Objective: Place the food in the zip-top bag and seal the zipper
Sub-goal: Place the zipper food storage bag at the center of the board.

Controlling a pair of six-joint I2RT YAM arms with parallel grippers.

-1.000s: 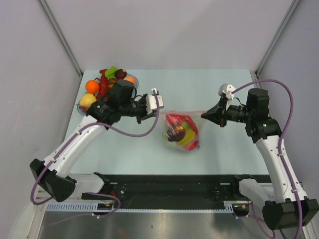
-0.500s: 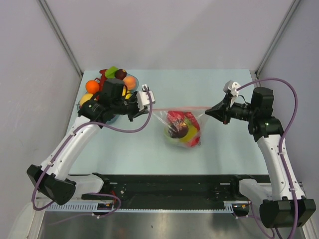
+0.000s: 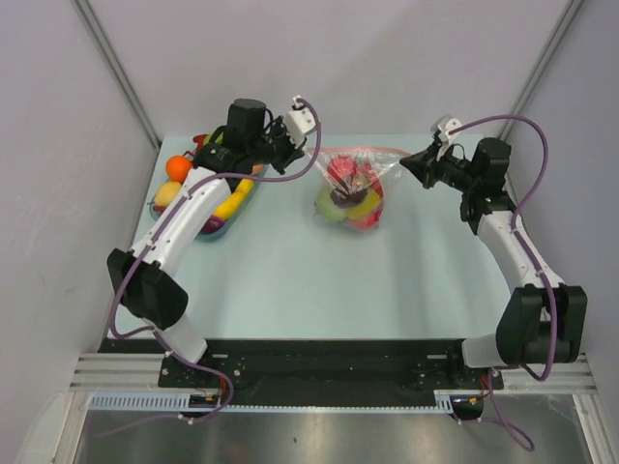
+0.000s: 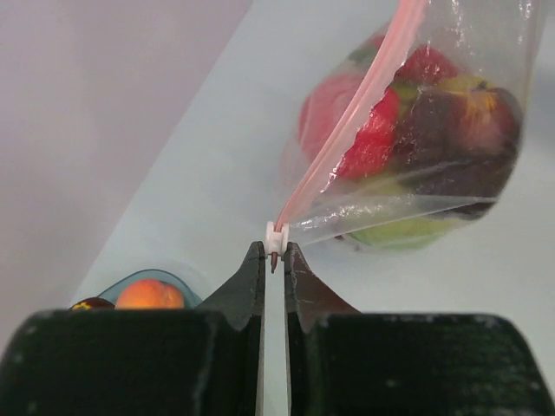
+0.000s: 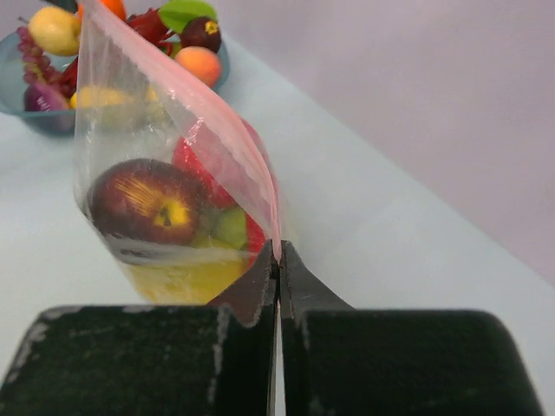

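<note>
The zip-top bag (image 3: 350, 189) hangs between my two grippers at the far middle of the table. It holds food: a dark red apple (image 5: 143, 201), red, green and yellow pieces. The pink zipper (image 3: 358, 150) is stretched taut along its mouth. My left gripper (image 3: 308, 145) is shut on the white slider (image 4: 276, 236) at the left end of the zipper (image 4: 347, 121). My right gripper (image 3: 404, 166) is shut on the right corner of the bag's mouth (image 5: 276, 247). In the left wrist view the bag (image 4: 434, 186) hangs to the upper right.
The blue-rimmed fruit dish (image 3: 215, 224) with several more toy fruits stands at the far left, under my left arm. It also shows in the right wrist view (image 5: 16, 87) and the left wrist view (image 4: 178, 279). Grey walls stand close behind the bag.
Both grippers have moved toward the far side of the table and carried the bag with them. The left gripper first pulled left along the zipper. Both arms are now stretched out.
</note>
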